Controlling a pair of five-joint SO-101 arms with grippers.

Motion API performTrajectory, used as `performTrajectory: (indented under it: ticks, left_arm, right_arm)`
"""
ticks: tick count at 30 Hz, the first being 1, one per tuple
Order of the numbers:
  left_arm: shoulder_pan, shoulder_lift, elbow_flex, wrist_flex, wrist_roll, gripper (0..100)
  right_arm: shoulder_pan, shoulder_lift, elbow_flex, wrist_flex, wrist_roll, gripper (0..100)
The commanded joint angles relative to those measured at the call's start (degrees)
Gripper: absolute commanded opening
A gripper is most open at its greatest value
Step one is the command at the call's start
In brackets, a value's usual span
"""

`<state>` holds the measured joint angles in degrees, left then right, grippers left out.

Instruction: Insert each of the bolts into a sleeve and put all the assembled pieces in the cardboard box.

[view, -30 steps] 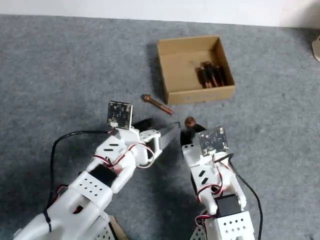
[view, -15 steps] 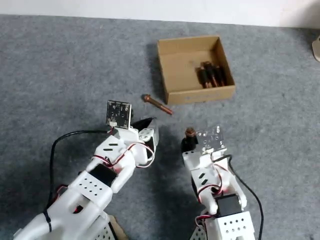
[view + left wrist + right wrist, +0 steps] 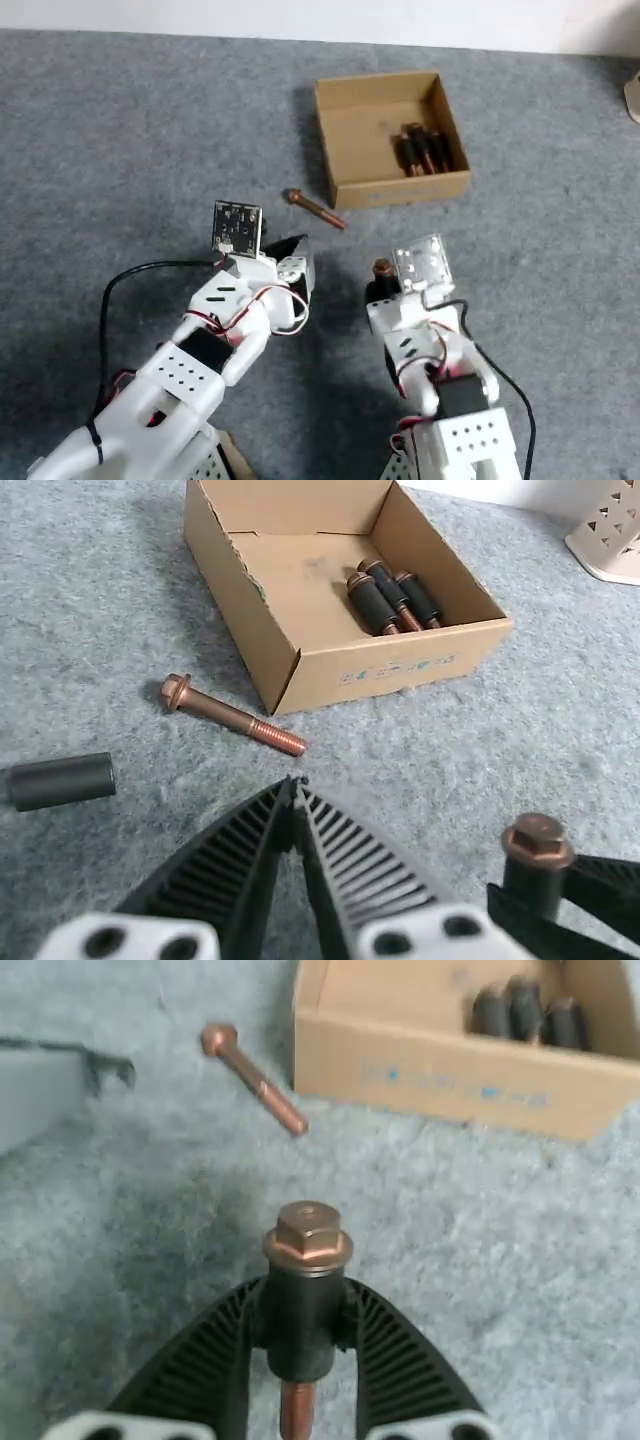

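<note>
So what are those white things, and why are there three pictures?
They are two robot arms with pincers called grippers. One picture looks down from above. The other two come from little cameras on each arm's wrist. On the grey carpet lie a cardboard box with three finished pieces inside, one loose copper bolt and one loose black sleeve. The right gripper squeezes a bolt in its sleeve. The left gripper is shut and holds nothing.
</note>
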<state>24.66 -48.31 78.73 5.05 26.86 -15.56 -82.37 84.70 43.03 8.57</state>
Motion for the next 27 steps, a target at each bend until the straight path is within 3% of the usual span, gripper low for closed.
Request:
performTrajectory:
  ticks: [1,18,27]
  left_arm:
    - [-0.6,0.0,-1.2,0.2,0.0,1]
    - [-0.2,0.0,0.0,0.1,0.0,1]
    - [-0.2,0.0,0.1,0.2,0.0,1]
  right_arm:
    - [0.7,8.1,-7.4,-4.5,0.0,0.5]
    - [4.5,40.9,-36.8,-4.9,2.6,0.5]
    - [5.1,51.1,-48.1,-4.8,2.8,0.5]
